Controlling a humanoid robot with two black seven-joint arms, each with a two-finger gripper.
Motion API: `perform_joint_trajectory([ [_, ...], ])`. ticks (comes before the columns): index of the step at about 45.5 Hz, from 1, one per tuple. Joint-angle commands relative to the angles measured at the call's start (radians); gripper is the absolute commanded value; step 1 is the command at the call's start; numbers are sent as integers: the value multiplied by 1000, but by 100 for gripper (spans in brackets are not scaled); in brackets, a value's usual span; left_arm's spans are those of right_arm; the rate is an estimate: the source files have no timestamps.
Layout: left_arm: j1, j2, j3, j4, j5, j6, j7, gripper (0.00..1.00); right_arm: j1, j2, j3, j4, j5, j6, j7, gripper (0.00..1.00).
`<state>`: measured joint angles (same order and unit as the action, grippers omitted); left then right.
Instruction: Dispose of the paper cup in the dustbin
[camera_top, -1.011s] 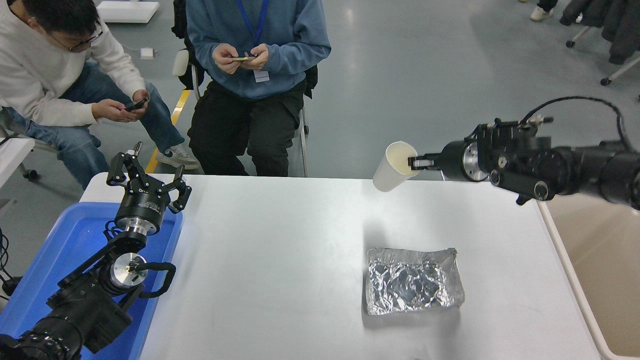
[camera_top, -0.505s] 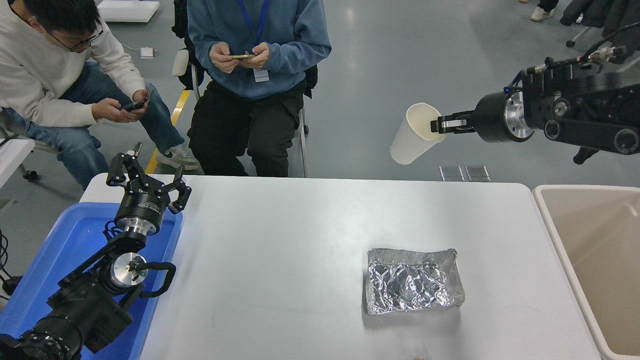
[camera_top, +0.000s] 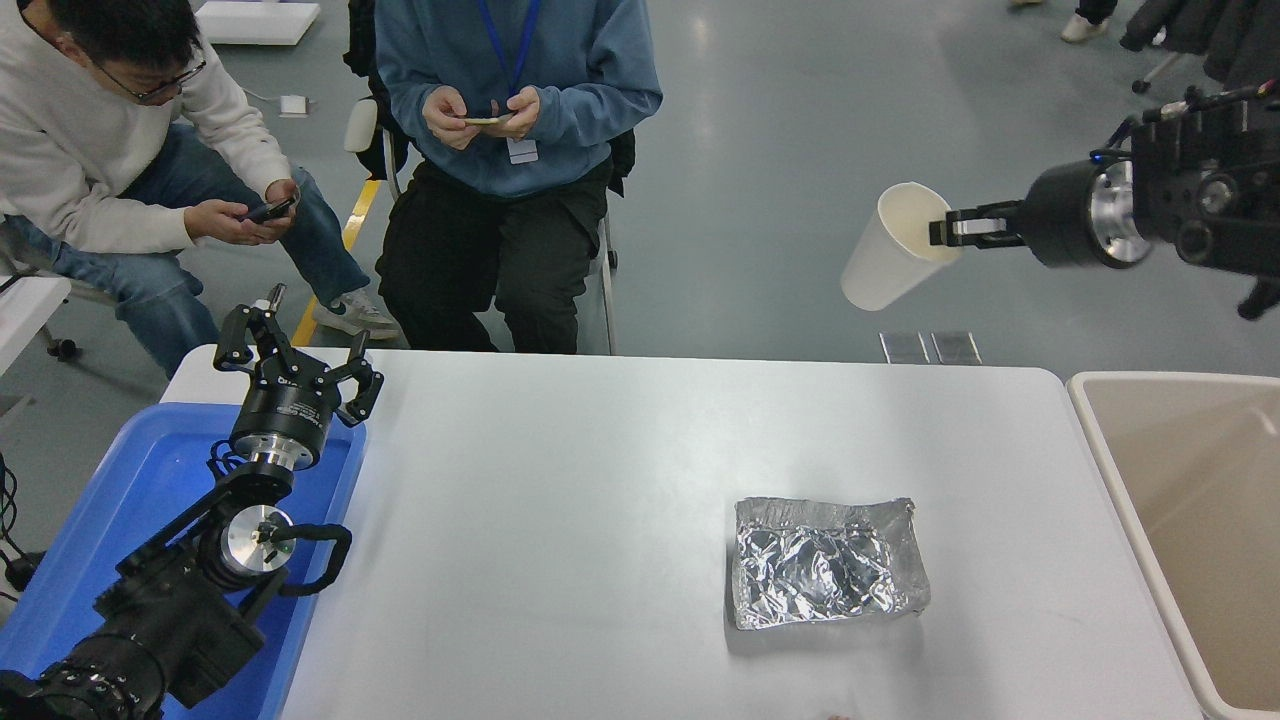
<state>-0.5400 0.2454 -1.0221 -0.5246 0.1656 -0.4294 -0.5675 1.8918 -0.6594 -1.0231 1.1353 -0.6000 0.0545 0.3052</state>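
Note:
My right gripper (camera_top: 950, 229) is shut on the rim of the white paper cup (camera_top: 885, 260) and holds it tilted in the air, high above the table's far right edge. The cup's cream inside faces up and right. The beige dustbin (camera_top: 1105, 440) stands at the right of the table, below and to the right of the cup. My left gripper (camera_top: 295, 365) is open and parked at the lower left, above the blue tray.
A crinkled silver foil tray (camera_top: 825, 560) lies on the white table (camera_top: 560, 520) right of centre. A blue plastic tray (camera_top: 150, 490) sits at the left edge. Two people sit at the far side, looking at phones.
My right gripper has carried the cup, already held in the air, higher up and to the right, toward the dustbin. The left arm has not moved.

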Motion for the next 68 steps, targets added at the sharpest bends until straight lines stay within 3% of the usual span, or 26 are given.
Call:
perform_joint_trajectory([
  [1, 0, 0, 0, 0, 0, 0, 0, 100, -51, -169, -3, -17, -6, -13, 0, 0],
  [17, 0, 0, -1, 0, 0, 0, 0, 100, -263, -390, 72, -77, -6, -56, 5, 0],
  [33, 0, 0, 0, 0, 0, 0, 0, 100, -648, -488, 313, -176, 39, -159, 3, 0],
  [50, 0, 0, -1, 0, 0, 0, 0, 100, -1045, -427, 615, -377, 115, -186, 0, 0],
  [68, 0, 0, -1, 0, 0, 0, 1, 100, -1229, -177, 641, -727, 293, -176, -1, 0],
])
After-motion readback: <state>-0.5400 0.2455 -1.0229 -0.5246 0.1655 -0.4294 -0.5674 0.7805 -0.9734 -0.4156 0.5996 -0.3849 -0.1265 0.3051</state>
